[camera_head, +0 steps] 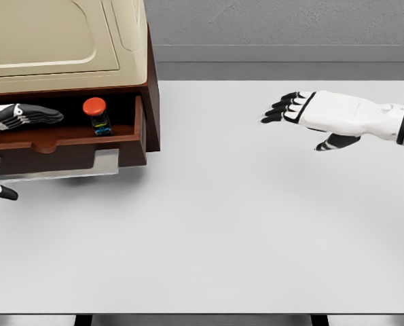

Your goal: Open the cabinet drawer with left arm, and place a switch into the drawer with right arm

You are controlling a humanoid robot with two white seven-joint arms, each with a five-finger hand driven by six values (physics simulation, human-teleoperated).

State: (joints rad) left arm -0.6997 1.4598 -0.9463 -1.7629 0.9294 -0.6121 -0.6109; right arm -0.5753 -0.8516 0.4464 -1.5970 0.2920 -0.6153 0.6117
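1. Nearest the camera, the white tabletop (208, 238) lies bare across the lower half of the view.
2. At nine o'clock, the left hand (18, 115) reaches in over the front edge of the open drawer (72, 139), fingers stretched flat and gripping nothing; a dark fingertip shows below the drawer front, so the hand seems to straddle the front panel, probably to keep the drawer pulled out.
3. Inside the drawer, towards ten o'clock, the switch (97, 115) stands upright on the drawer floor, red cap on top, just right of the left fingertips and clear of them.
4. At three o'clock, the right hand (303, 115) hovers above the tabletop, fingers apart and empty, well away from the drawer; I judge its part finished.
5. Farthest back at eleven o'clock, the cabinet (151, 88) carries a beige top, the drawer jutting out beneath it.
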